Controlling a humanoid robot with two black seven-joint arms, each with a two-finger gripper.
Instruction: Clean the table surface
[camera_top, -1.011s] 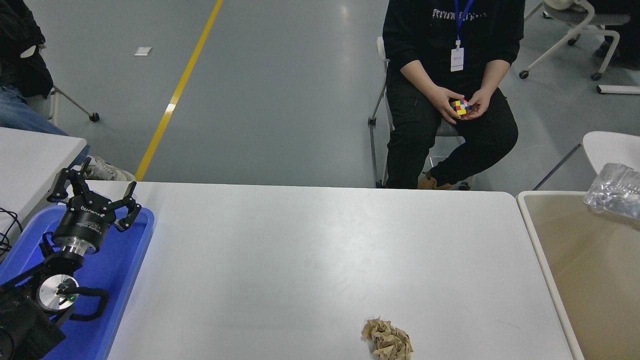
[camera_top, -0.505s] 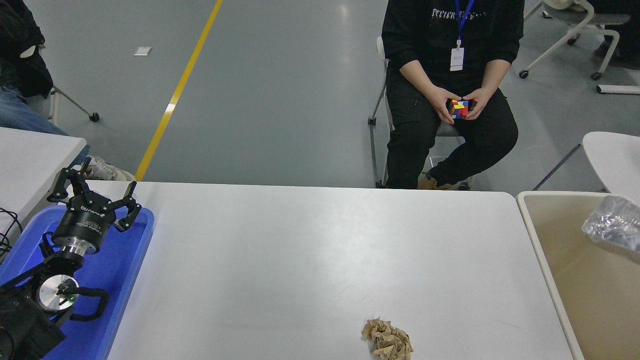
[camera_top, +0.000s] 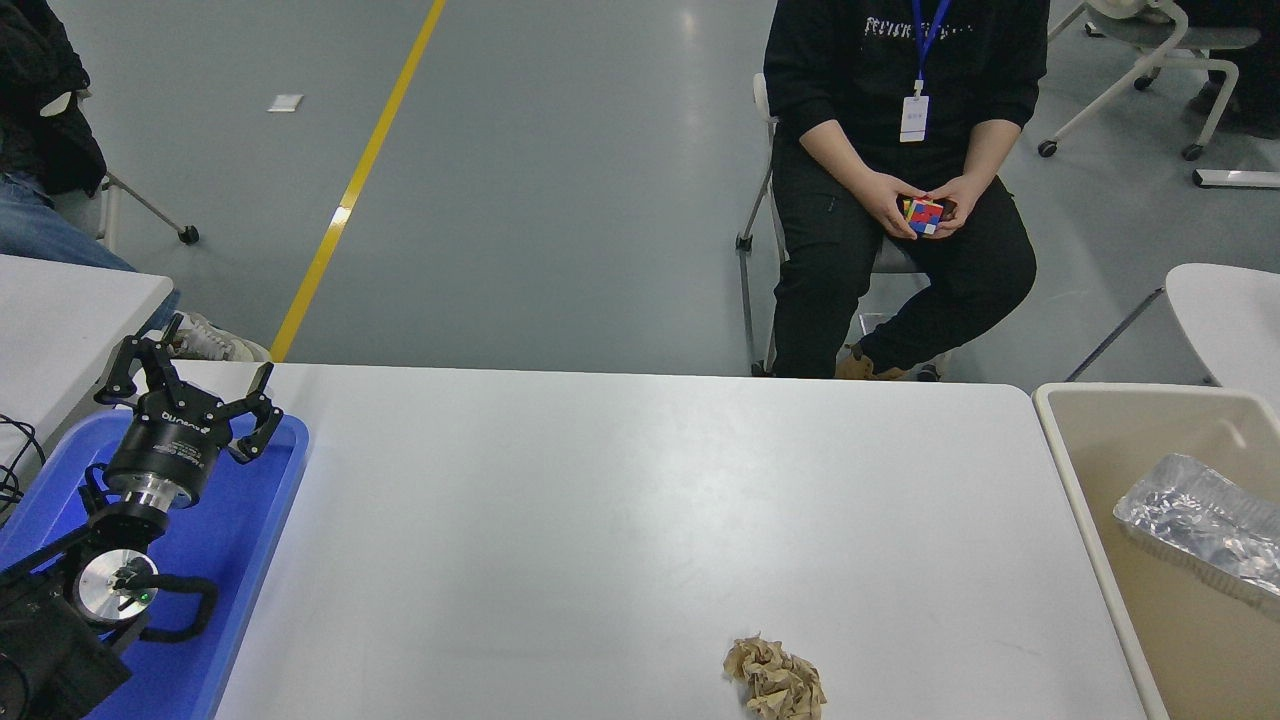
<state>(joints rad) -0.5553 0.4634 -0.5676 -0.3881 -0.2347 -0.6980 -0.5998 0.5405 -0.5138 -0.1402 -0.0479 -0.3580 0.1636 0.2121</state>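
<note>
The table surface (camera_top: 620, 500) is a wide white top filling the middle of the head view. A crumpled ball of brown paper (camera_top: 776, 680) lies on it near the front edge, right of centre. My left gripper (camera_top: 190, 385) is parked at the lower left over a blue tray (camera_top: 255, 540), its fingers spread open and holding nothing. My right arm is out of view. A crinkled clear plastic piece (camera_top: 1200, 525) hangs over the beige bin (camera_top: 1085, 470) at the right.
A person sits on a chair beyond the far edge, turning a coloured puzzle cube (camera_top: 922, 214) in both hands. A smaller white table (camera_top: 70, 300) stands at the left, another white tabletop (camera_top: 1225, 300) at the right. Office chairs stand at the back right.
The clear plastic piece has moved from above the bin's far right corner toward the front, still over the bin. The person keeps turning the cube. My left arm has not moved.
</note>
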